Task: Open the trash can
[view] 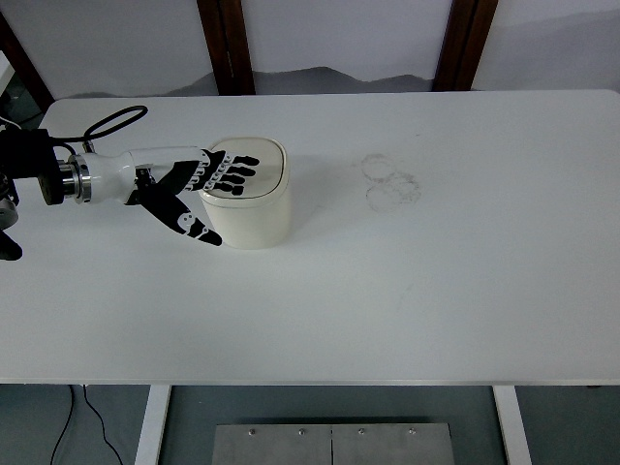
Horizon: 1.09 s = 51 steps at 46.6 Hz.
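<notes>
A small cream trash can with a rounded square lid stands on the white table, left of centre. My left hand reaches in from the left edge. Its black-and-white fingers lie flat and spread across the left part of the lid. The thumb hangs down in front of the can's left side. The lid looks level and shut. No right arm shows.
Faint ring marks stain the table to the right of the can. A black cable loops behind the left forearm. Dark wooden posts stand beyond the far table edge.
</notes>
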Available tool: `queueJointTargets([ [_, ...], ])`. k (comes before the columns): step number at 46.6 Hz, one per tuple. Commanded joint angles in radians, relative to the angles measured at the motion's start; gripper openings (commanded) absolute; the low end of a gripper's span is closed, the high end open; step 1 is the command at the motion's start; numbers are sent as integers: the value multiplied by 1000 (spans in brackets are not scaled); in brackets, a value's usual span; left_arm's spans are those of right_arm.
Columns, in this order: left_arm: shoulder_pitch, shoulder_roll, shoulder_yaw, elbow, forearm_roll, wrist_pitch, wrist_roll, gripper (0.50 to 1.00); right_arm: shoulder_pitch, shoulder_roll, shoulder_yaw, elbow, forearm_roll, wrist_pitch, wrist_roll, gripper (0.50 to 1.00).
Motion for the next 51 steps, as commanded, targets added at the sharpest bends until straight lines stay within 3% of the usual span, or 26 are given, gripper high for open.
queueJointTargets([
  [1,0,-5,-1,1,0,1,0,1000,0,0,0,0,0,-1,0,995],
  [15,-20,-20,-6,4,-3,2,0,1000,0,0,0,0,0,1,0,995],
  [33,-210,-5,-4,4,-118,-5,9,1000,0,0,0,0,1,1,0,995],
  [51,-228,46,-7,30,-228,2,9,1000,0,0,0,0,0,1,0,995],
])
